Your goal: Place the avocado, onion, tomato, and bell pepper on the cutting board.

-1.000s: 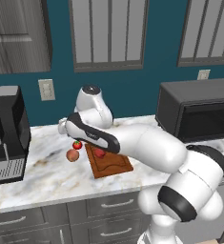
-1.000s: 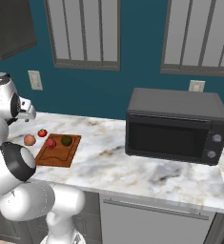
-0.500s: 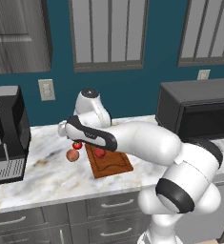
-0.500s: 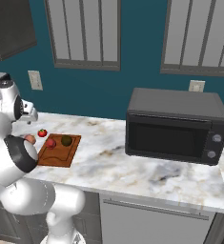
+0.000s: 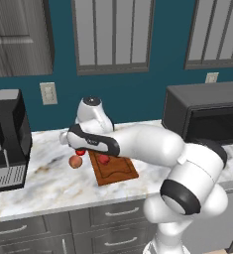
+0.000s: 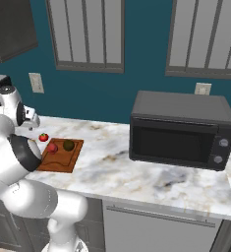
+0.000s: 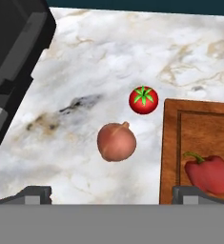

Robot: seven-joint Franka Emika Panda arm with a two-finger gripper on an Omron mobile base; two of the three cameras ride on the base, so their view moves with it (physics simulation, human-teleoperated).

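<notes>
In the hand view my gripper (image 7: 112,196) is open, its tips wide apart, hovering above the peach-pink onion (image 7: 117,141) on the marble counter. Just beyond the onion sits the bright red tomato (image 7: 143,100), beside the board's edge. On the reddish-brown cutting board (image 7: 173,143) lies the red bell pepper (image 7: 208,172). From the left base view the gripper (image 5: 70,144) hangs over the onion (image 5: 76,161) and tomato (image 5: 81,152), left of the board (image 5: 115,171) with the pepper (image 5: 104,159). The right base view shows the dark avocado (image 6: 69,144) on the board (image 6: 63,160) next to the pepper (image 6: 52,147).
A black coffee machine (image 5: 4,139) stands on the counter left of the produce, close to the onion (image 7: 13,57). A dark microwave (image 6: 181,129) sits at the right end of the counter. Drawers run under the counter's front edge.
The hand has dropped a little and shifted left, coming over the onion. Its jaws have stayed wide. The produce and the board have not moved.
</notes>
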